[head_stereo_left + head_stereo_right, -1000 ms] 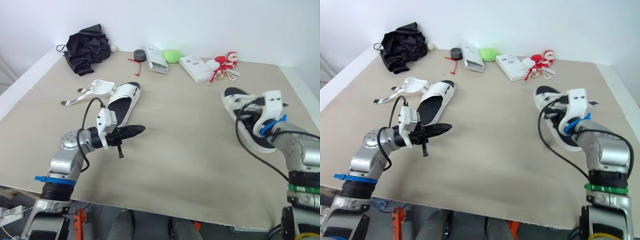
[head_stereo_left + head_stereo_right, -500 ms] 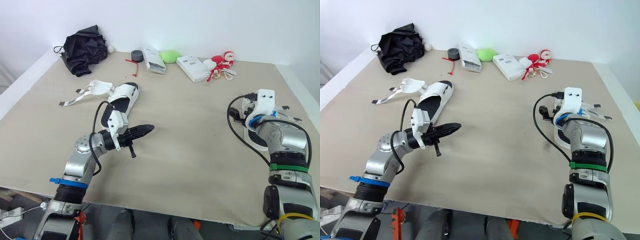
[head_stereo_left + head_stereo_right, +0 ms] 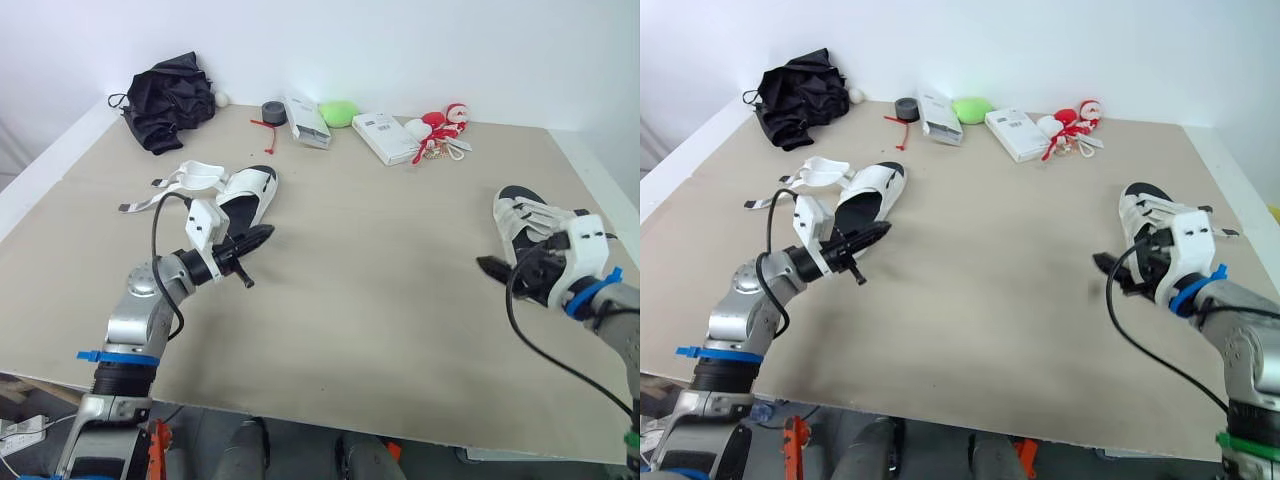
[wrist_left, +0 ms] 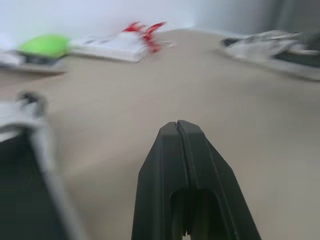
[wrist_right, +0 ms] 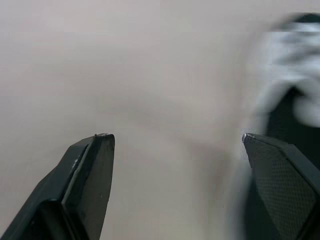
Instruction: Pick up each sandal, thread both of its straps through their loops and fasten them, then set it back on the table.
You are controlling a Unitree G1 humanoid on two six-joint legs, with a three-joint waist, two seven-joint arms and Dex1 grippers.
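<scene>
One white sandal with a black insole (image 3: 243, 196) lies at the table's left, its straps (image 3: 178, 181) loose and spread out beside it. My left gripper (image 3: 258, 238) is shut and empty, its tip just beside that sandal's heel end. The second white sandal (image 3: 525, 218) lies flat on the table at the right, straps across its top. My right gripper (image 5: 175, 137) stands wide open with nothing between its fingers (image 5: 88, 170), just beside the near end of that sandal (image 5: 295, 65).
Along the far edge lie a black cloth bundle (image 3: 170, 92), a grey tape roll (image 3: 275, 110), a white box (image 3: 312, 120), a green object (image 3: 341, 112), a white booklet (image 3: 390, 137) and a red-and-white toy (image 3: 445, 124). The beige table (image 3: 370, 290) is bare between my arms.
My right gripper has opened and let go of the right sandal, which now lies on the table; the arm has drawn back toward me. My left gripper moved left, nearer the left sandal.
</scene>
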